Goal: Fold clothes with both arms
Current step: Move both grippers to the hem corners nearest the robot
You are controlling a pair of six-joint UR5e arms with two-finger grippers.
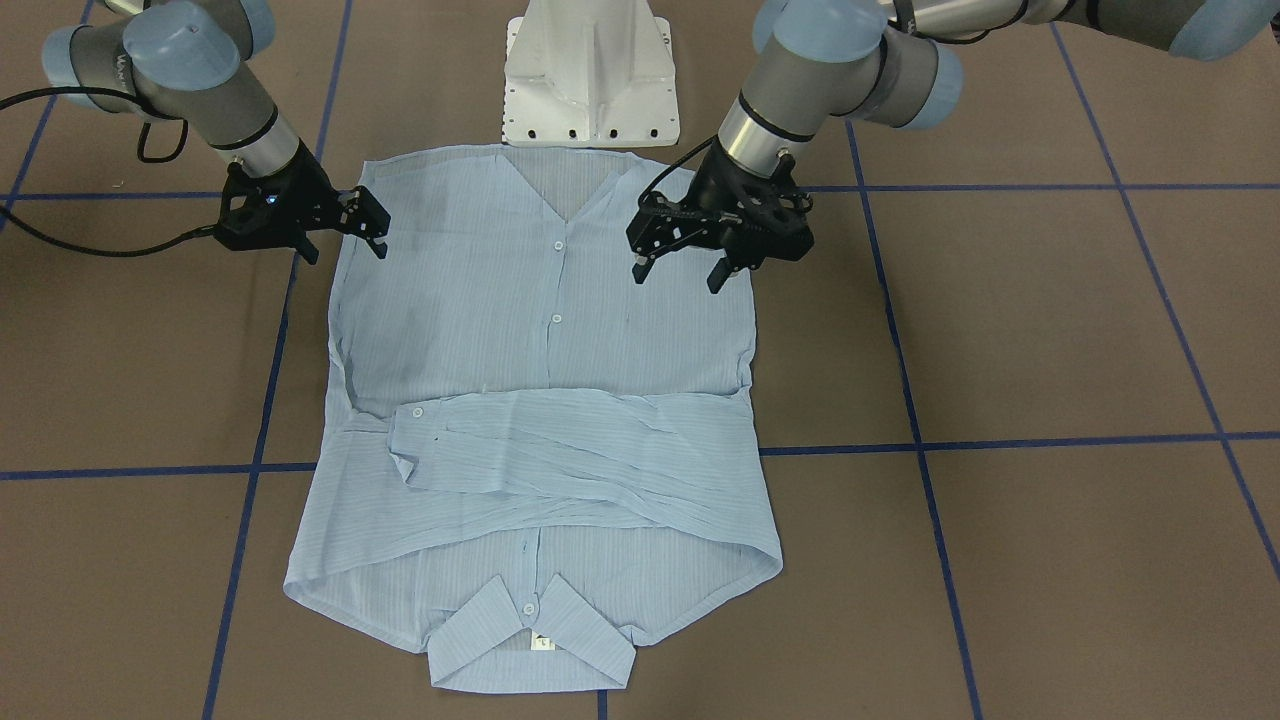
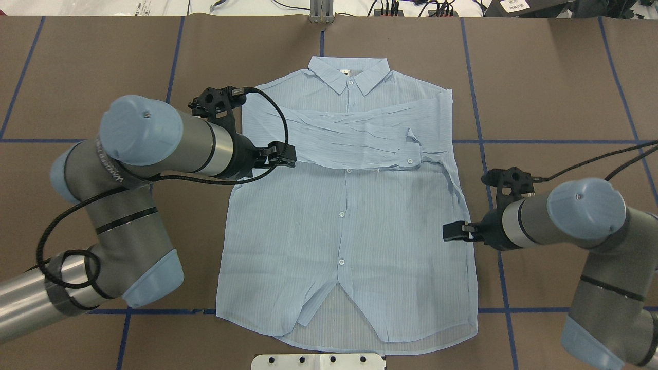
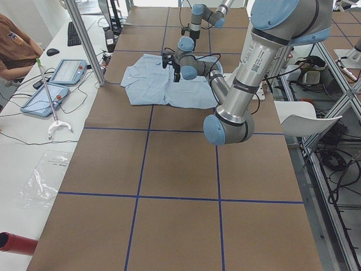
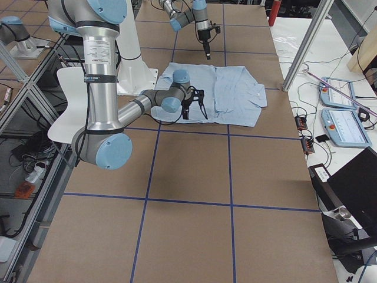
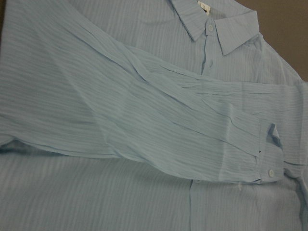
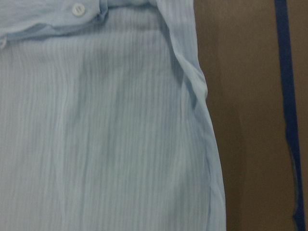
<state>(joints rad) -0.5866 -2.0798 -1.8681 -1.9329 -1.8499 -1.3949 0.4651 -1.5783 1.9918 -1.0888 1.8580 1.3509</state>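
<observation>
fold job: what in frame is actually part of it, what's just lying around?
Job:
- shirt, sleeves folded across the chest
- left gripper, open above the shirt
- right gripper, open at the shirt's side edge

Lying about:
- white pedestal
- tablets
- plastic bag
- grabber stick
- red tube

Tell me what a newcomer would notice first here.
A light-blue shirt lies flat, buttons up, in the middle of the brown table. Its sleeves are folded across the chest just below the collar. The left gripper and the right gripper, both open and empty, are poised over its opposite side edges.
</observation>
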